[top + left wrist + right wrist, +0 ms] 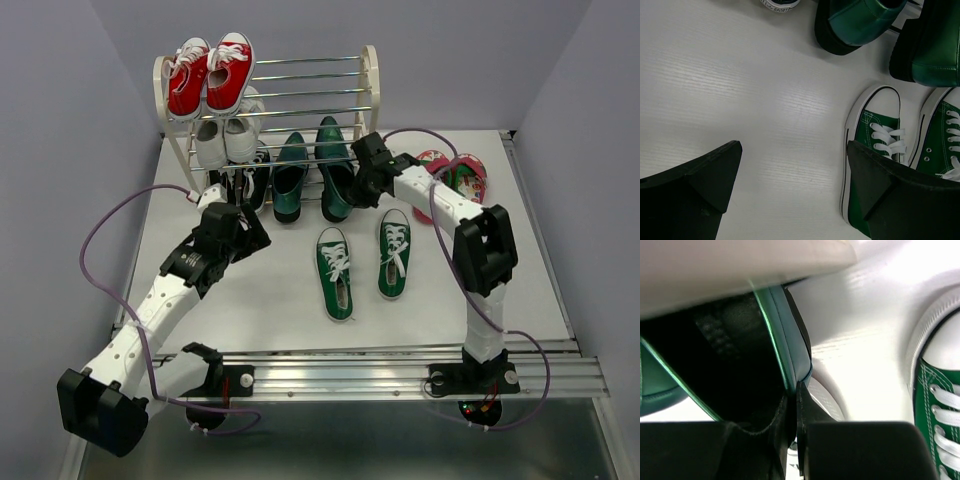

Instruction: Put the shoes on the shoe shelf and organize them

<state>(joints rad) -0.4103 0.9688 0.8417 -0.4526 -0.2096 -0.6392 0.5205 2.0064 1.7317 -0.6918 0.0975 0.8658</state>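
Right wrist view: the back edge of a teal loafer (782, 335) was pinched tight in the right claw (794, 412). Its toe was pointed away from the claw, under the shelf (371, 95). The left claw (792, 150) was held open, farther off.

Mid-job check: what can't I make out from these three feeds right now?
- Flip-flops: top view, right arm covers part of one.
- Right gripper: top view, its own body hides the fingertips; right wrist view is close and blurred around the loafer heel.
- Black sneakers: top view, shelf rods cross them.
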